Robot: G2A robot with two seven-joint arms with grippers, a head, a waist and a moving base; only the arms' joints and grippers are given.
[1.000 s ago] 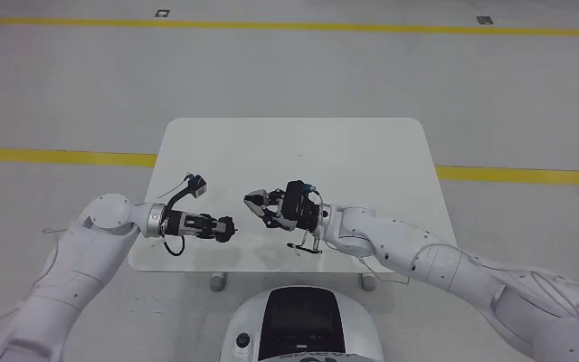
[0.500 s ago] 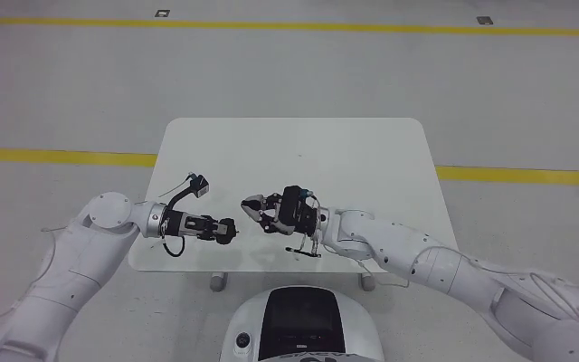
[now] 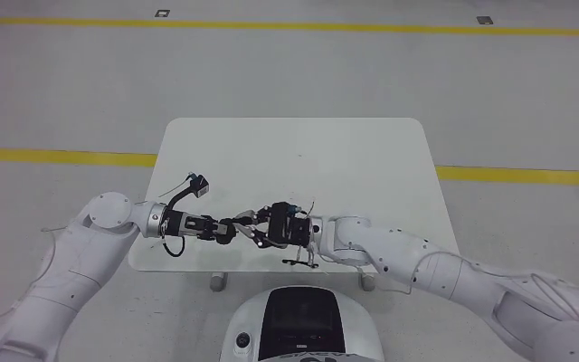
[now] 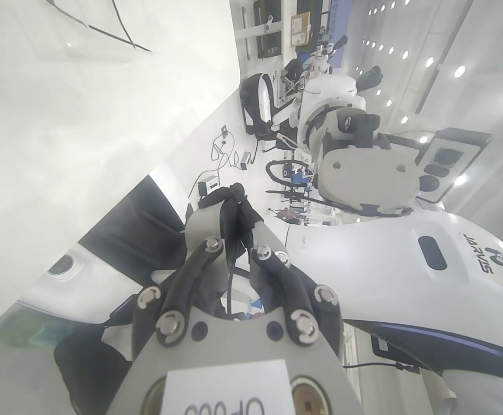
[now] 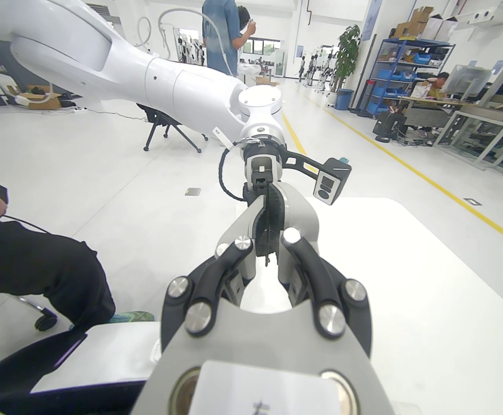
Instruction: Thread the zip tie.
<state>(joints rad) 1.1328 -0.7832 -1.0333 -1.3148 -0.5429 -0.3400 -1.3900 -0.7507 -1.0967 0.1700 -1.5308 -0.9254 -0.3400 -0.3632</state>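
Over the table's (image 3: 362, 163) front edge, my left gripper (image 3: 226, 229) and right gripper (image 3: 246, 223) meet tip to tip. A thin black ribbed zip tie (image 5: 269, 220) runs from the left gripper (image 5: 261, 177) into my right gripper (image 5: 271, 198), whose fingers are shut on the strap. The tie's free end pokes out behind the right pads. In the left wrist view, my left gripper (image 4: 232, 220) is shut on the black zip tie (image 4: 232, 251), and its far part is hidden between the pads.
The white table is bare farther back. The left arm's wrist camera (image 5: 332, 184) juts out beside the grippers. The table (image 5: 393, 255) is bare to the right; its front edge lies just below the grippers.
My right gripper has moved left to the left gripper, and its fingers have stayed shut. The left arm has hardly moved.
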